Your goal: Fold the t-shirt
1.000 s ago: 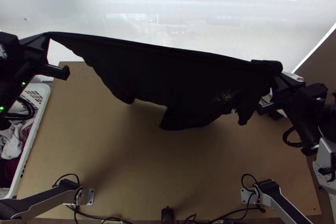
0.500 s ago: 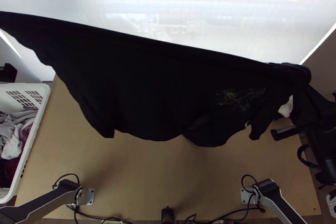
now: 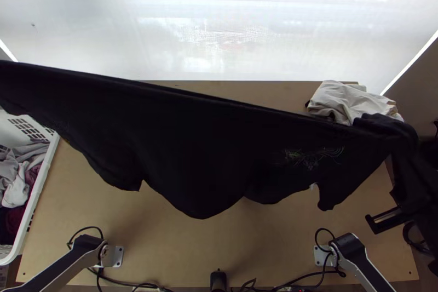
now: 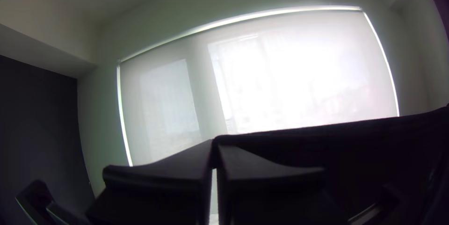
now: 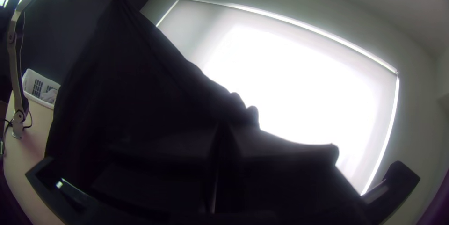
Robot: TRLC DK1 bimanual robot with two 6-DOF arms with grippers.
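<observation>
Partly behind t-shirt [image 3: 191,144], white cloth [image 3: 340,100].

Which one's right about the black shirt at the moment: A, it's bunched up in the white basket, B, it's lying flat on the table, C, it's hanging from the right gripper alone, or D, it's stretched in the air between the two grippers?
D: the black shirt hangs above the table, its upper edge drawn out between the left gripper and the right gripper.

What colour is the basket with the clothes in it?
The basket is white; it shows best in the top view.
</observation>
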